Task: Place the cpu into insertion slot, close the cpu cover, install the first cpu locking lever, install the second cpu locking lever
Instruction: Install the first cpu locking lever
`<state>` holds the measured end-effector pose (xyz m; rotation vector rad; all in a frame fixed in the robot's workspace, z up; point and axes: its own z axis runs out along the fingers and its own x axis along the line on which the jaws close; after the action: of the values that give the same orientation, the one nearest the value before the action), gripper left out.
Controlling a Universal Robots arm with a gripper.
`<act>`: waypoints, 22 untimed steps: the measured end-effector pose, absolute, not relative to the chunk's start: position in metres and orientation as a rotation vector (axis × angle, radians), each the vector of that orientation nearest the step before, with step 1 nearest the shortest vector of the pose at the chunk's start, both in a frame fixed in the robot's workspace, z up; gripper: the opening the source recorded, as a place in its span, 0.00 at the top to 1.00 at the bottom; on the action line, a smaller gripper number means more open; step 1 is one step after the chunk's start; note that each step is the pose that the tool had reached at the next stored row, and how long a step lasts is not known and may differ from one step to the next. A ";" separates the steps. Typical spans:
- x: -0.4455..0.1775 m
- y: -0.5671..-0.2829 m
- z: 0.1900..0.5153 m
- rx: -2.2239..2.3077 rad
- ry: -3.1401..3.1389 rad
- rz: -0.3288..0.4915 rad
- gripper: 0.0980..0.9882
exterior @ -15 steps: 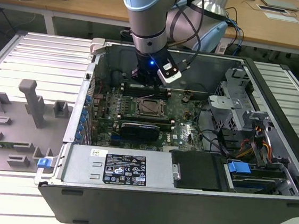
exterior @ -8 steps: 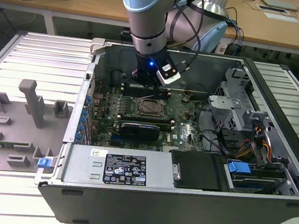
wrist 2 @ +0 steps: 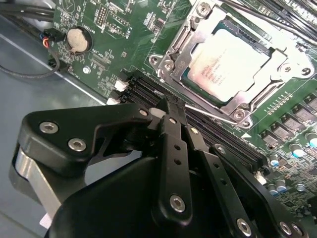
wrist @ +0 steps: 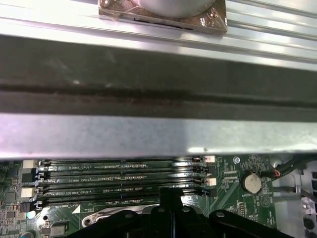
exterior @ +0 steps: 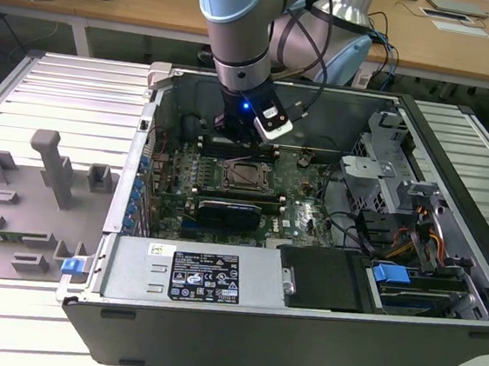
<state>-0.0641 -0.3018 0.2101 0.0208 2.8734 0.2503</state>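
Observation:
The cpu (wrist 2: 228,62) lies flat in the insertion slot (exterior: 247,176) on the green motherboard. The silver cpu cover (wrist 2: 174,52) lies closed over its edges. A thin metal locking lever (wrist 2: 210,115) runs along the socket's side next to the memory slots (wrist 2: 218,136). My gripper (wrist 2: 171,106) is shut, and its black fingertips rest right at the free end of that lever, over the memory slots. Whether they touch the lever I cannot tell. In the exterior view the gripper (exterior: 236,138) hangs low inside the open case, just behind the socket. In the first wrist view the fingertips (wrist: 168,194) stand beside the memory slots (wrist: 119,173).
A black card (exterior: 228,209) sits just in front of the socket, and a labelled power supply (exterior: 191,274) in front of that. A drive cage (exterior: 376,175) and cables fill the exterior view's right. The case wall (wrist: 158,134) rises close behind the memory slots. A coin battery (wrist 2: 79,40) lies nearby.

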 end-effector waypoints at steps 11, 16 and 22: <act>-0.066 -0.299 0.207 0.121 2.866 0.237 0.99; -0.070 -0.295 0.204 0.256 2.851 0.218 0.99; -0.071 -0.292 0.203 0.286 2.847 0.214 0.99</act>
<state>-0.0713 -0.2919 0.2028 0.2857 2.8470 0.2144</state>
